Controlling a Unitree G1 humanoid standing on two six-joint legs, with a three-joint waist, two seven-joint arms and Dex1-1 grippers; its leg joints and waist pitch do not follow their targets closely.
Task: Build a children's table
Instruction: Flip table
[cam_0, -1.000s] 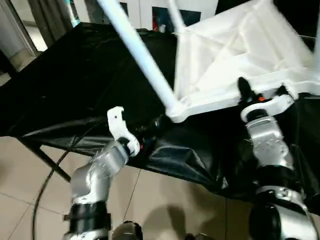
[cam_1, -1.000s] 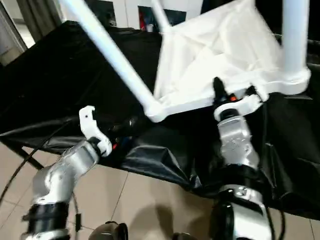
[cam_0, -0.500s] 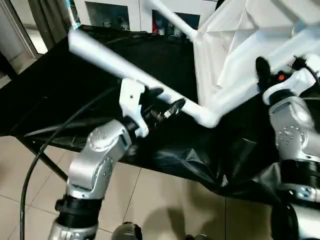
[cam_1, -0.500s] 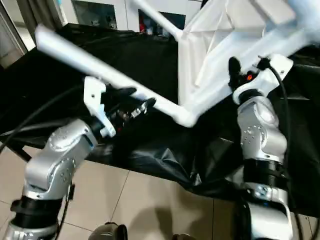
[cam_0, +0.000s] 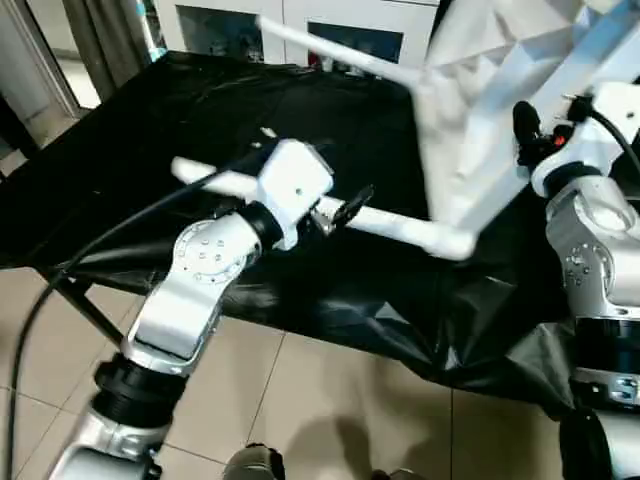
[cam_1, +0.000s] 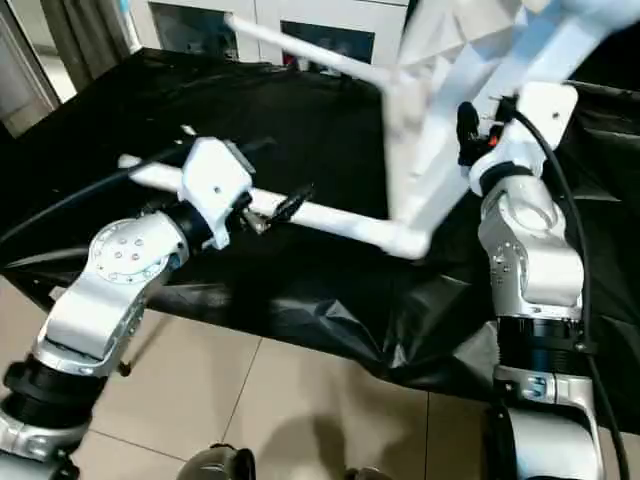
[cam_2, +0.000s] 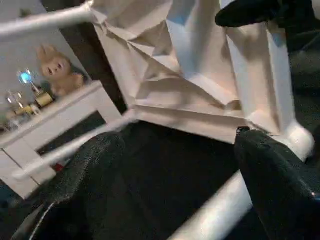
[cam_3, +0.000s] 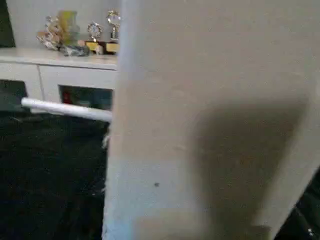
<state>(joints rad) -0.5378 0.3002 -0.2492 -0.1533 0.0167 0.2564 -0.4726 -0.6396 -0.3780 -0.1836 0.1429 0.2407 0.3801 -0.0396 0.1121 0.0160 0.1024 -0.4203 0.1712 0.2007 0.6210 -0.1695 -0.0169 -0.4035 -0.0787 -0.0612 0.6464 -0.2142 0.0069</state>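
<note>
White tabletop (cam_0: 500, 90) tilts in the right tool's (cam_0: 527, 125) grip; left tool (cam_0: 335, 205) gapes around a leg (cam_0: 400, 225), which could slip.

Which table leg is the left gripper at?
The near leg, running level from the tabletop's lowest corner, between the open left gripper's fingers; another leg sticks out behind.

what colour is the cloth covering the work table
Black, slightly shiny cloth, seen best in the left eye view.

White tabletop (cam_0: 480, 90) with white legs (cam_0: 400, 222) above a black table cover (cam_0: 200, 110); silver forearms, beige floor tiles (cam_0: 330, 400).
</note>
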